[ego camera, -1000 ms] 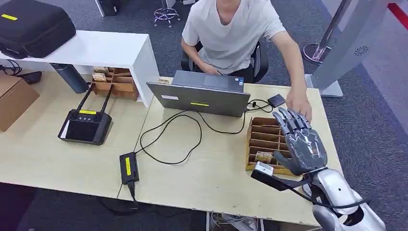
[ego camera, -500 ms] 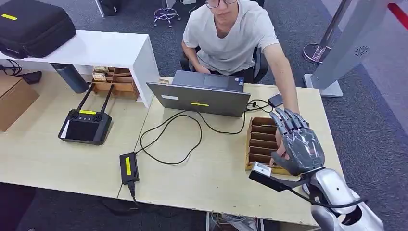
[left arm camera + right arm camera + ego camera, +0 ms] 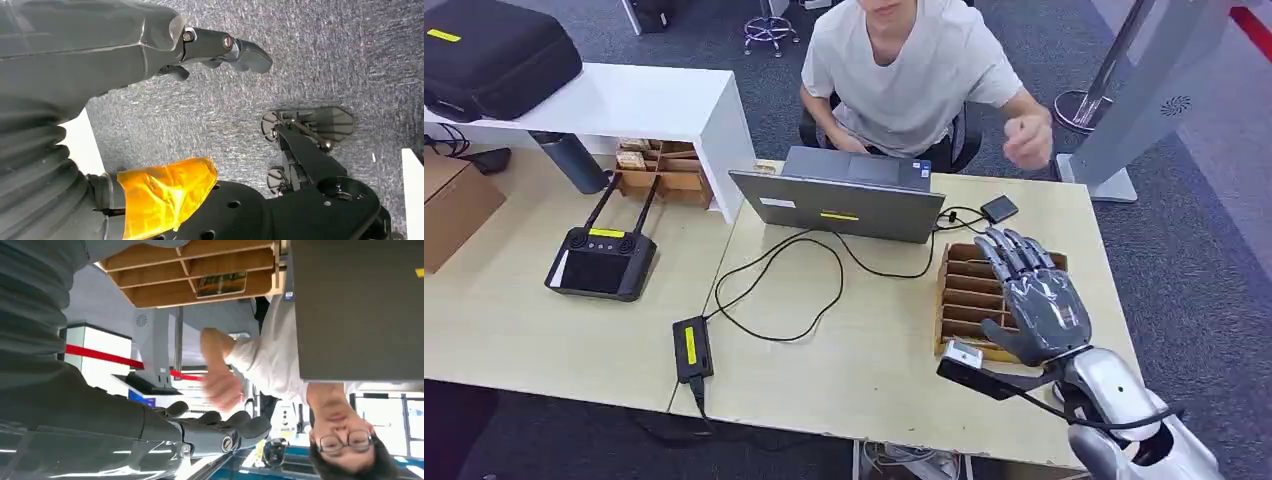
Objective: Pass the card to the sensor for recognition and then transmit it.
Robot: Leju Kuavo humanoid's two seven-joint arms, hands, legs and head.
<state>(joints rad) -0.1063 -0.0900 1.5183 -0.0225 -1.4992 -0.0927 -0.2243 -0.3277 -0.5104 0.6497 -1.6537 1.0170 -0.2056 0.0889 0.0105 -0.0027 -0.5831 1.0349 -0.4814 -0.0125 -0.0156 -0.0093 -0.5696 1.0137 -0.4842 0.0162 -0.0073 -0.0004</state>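
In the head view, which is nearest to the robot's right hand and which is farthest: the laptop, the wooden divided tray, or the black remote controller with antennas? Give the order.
Measured from the right hand:
1. Wooden divided tray, directly under the hand, at the table's right side.
2. Laptop, across the table near the seated person.
3. Black remote controller, far off on the left table.

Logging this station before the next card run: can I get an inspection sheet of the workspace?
Surface: light wooden table, beside a white shelf unit.
Job's things: wooden card rack; one card lies in a slot; small black sensor behind the rack.
Clutter: laptop, remote controller, black case, cardboard box.
Hands: right hand over the rack, fingers spread, holding nothing; left hand hangs over carpet, holding nothing.
Cables: black cable loops from the power adapter to the laptop.
Surroundings: seated person, hand raised.
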